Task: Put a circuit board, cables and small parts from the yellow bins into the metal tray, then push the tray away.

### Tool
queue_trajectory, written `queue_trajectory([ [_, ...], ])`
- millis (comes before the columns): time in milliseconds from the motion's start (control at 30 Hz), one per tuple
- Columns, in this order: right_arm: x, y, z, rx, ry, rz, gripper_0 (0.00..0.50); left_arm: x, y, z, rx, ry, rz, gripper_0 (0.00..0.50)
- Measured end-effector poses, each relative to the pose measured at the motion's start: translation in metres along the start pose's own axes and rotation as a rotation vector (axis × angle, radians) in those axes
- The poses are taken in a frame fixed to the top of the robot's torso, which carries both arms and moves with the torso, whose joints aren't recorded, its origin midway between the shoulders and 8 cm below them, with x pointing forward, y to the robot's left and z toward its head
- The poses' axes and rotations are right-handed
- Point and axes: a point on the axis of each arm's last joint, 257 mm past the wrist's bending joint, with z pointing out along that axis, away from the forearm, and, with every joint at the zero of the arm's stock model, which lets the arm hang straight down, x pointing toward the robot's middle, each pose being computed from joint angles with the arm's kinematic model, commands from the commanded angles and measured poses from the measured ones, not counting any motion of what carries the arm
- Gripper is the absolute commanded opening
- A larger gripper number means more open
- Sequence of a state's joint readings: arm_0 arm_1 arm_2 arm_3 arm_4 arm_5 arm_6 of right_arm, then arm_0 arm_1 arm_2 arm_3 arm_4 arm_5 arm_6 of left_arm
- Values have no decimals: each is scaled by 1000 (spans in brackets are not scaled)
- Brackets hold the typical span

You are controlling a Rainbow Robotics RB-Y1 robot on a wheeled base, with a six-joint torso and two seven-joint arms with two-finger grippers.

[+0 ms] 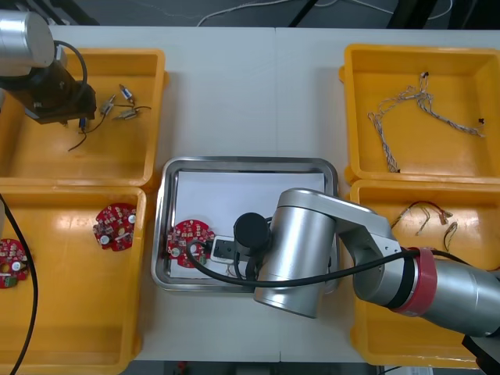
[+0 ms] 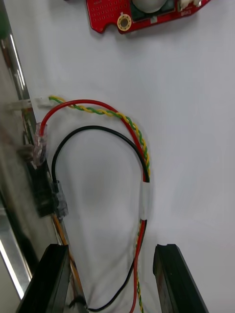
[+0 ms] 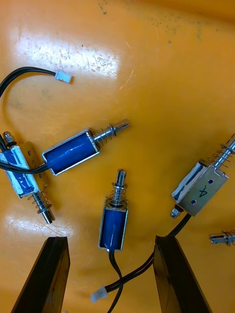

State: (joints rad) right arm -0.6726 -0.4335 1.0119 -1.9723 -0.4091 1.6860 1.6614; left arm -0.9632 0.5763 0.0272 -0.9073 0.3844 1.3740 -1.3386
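Fingers (image 3: 49, 274) spread on both: left gripper (image 3: 111, 239) over small metal parts (image 3: 71, 151), right gripper (image 2: 111, 247) over cables (image 2: 144, 195) in tray (image 1: 165, 234).

Glossy yellow bin (image 3: 161, 73), its plastic scuffed and scratched; small metal parts (image 3: 113, 222) gleam, bare shiny metal with blue wrapping. Metal tray (image 1: 165, 234): rim shines mirror-bright, floor matt white, smooth.

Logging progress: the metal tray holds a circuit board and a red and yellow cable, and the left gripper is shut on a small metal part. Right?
Not quite: the left gripper is open, not shut; the left wrist view shows its fingers apart, either side of the small metal part without touching it. The circuit board and red and yellow cable do lie in the metal tray.
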Motion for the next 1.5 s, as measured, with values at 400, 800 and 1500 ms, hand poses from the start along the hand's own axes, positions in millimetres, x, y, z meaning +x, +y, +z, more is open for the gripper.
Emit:
queue_trajectory([
  [400, 7, -21, -54, -14, -13, 88, 500, 1, 2, 12, 4, 25, -41, 500],
  [800, 24, -53, -96, -25, -82, 477, 500, 0, -6, 15, 26, 16, 33, 438],
  [1500, 116, -119, -138, 2, -42, 1128, 500, -3, -6, 17, 23, 0, 36, 403],
])
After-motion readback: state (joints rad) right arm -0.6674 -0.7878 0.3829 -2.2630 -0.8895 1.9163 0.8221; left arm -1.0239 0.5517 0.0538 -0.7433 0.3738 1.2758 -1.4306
